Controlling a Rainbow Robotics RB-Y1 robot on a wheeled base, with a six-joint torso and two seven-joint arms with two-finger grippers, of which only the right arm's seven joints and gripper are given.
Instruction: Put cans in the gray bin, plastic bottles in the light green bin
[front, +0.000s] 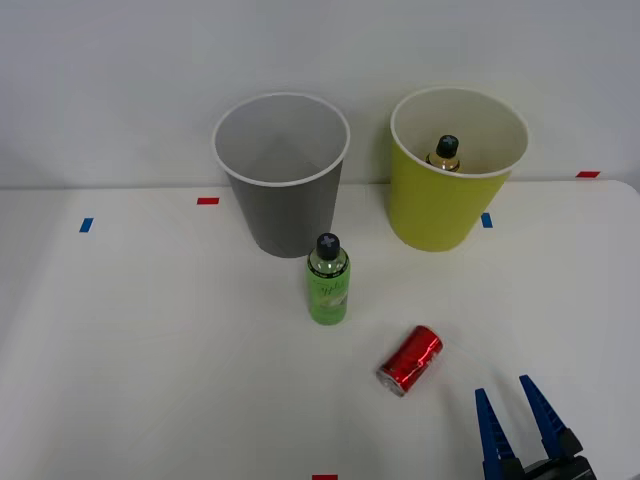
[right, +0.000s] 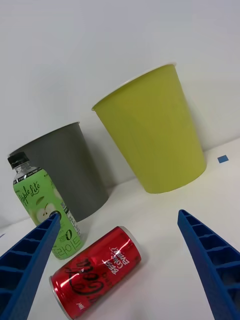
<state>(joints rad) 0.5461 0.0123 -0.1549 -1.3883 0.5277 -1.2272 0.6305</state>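
The right gripper (front: 512, 408) sits at the lower right of the front view, fingers spread and empty. The red can (front: 410, 359) lies on its side on the table (front: 150, 350) just up-left of the fingertips, with the green bottle (front: 328, 279) upright beyond it at centre frame.

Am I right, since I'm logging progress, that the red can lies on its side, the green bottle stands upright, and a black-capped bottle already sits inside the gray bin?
Not quite. The black-capped bottle sits inside the light green bin, not the gray bin, as the front view shows. The red can does lie on its side and the green bottle stands upright.
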